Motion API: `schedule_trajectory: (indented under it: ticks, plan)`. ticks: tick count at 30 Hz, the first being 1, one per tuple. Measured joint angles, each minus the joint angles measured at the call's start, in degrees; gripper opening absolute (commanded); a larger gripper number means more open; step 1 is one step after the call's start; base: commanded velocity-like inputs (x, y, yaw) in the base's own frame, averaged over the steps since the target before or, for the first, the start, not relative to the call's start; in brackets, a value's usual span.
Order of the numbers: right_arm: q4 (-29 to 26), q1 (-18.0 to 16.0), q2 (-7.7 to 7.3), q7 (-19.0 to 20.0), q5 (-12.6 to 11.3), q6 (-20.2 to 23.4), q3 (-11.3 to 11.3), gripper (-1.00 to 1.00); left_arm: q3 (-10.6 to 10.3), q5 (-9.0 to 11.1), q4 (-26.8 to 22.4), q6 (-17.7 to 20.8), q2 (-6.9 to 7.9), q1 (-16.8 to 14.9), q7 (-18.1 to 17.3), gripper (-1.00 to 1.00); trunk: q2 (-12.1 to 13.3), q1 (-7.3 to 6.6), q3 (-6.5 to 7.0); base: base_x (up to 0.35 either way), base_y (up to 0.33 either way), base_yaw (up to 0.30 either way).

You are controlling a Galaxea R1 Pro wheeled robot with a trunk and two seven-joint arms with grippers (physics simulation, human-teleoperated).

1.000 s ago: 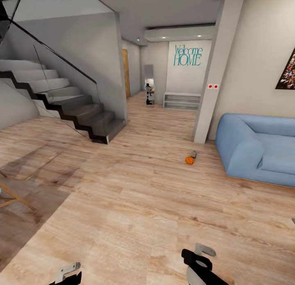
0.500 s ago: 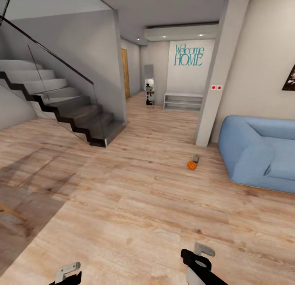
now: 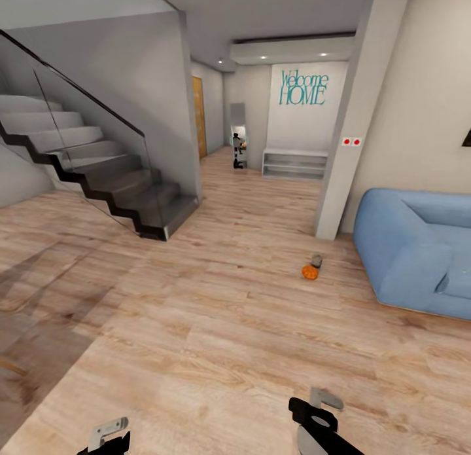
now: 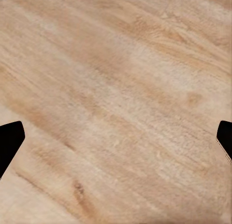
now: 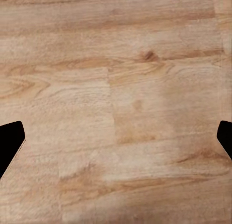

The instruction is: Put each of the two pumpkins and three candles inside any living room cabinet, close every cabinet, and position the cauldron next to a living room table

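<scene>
The room is evenly, brightly lit; a soft shadow is cast on the floor [image 3: 59, 298] at left; edges are stretched

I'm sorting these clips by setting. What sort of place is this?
Most likely the open living area of a home: a blue sofa by the wall, a staircase with a glass railing, and a "Welcome HOME" sign down the hall. A pumpkin lies on the wood floor.
</scene>
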Motion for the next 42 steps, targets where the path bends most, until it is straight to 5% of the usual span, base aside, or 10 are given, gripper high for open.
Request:
schedule_trajectory:
  ticks: [42]
  plan:
    - [0.0, 0.0, 0.03, 0.0, 0.0, 0.0, 0.0, 1.00, 0.0, 0.0, 0.0, 0.0, 0.00, 0.1, 0.0, 1.00, 0.0, 0.00, 0.00, 0.333, 0.000, 0.000]
